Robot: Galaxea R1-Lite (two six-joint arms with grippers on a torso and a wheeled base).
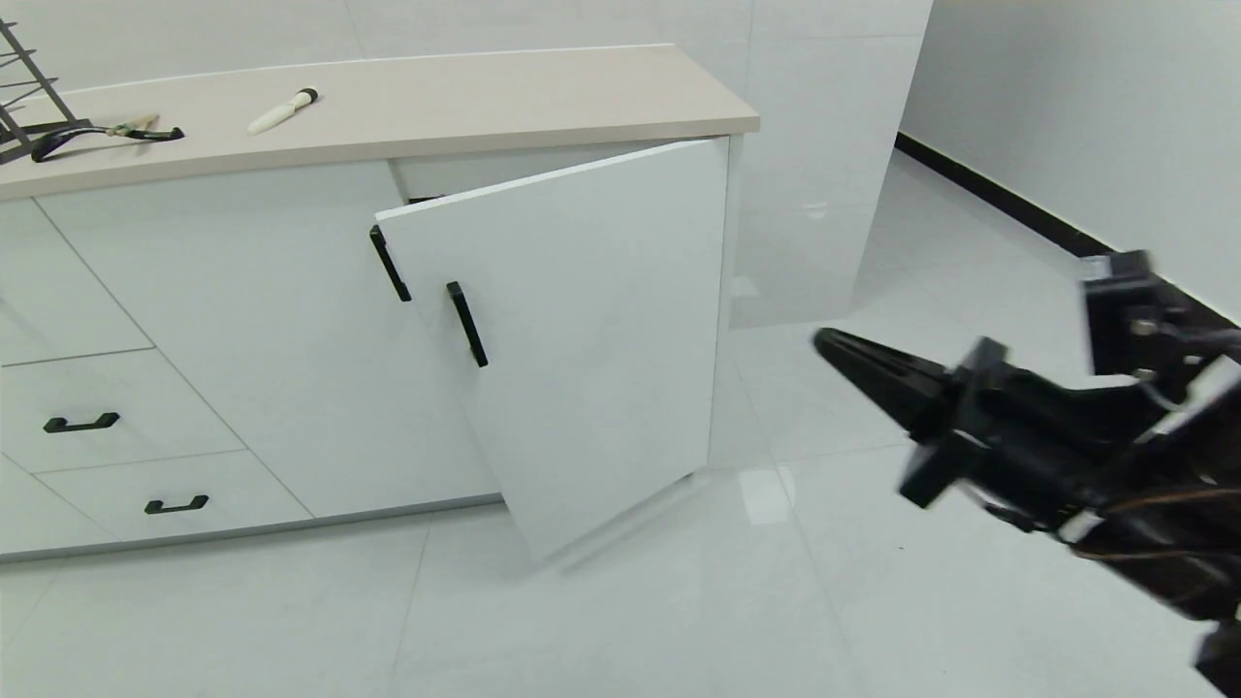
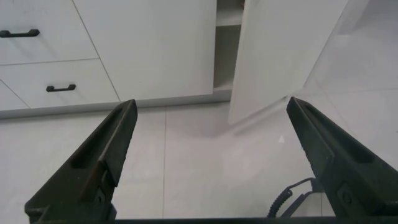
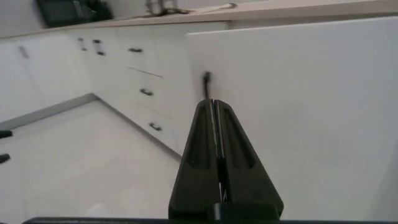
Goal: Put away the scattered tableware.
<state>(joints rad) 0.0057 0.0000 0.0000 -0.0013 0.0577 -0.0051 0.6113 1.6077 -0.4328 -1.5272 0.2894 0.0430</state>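
On the beige counter (image 1: 465,92), toward its left end, lies the scattered tableware. One white utensil (image 1: 281,110) is slim and pale with a dark cap at one end. It is too small to tell knife from spreader. Farther left is a dark utensil (image 1: 102,136) with a wooden mid-section, lying at the foot of a black wire rack (image 1: 24,92). Its kind is hard to make out, and the rack is cut off by the picture's edge.

Below the counter a white cabinet door (image 1: 582,330) stands swung open. It is a flat, glossy panel with a black bar handle (image 1: 466,323) and screens most of the interior. The left wrist view catches a sliver of shelf (image 2: 227,22) behind it. The neighbouring door (image 1: 271,330) is closed. Two drawers (image 1: 97,388) sit at far left, each with a black pull.

The right gripper (image 1: 829,341) has its jaws pressed together with nothing between. It hangs over the glossy white tile floor (image 1: 630,620), right of the open door and well apart from the counter, and its own view looks at the door's face. The left gripper (image 2: 211,102) has its jaws spread wide and empty, over the floor before the cabinet base.
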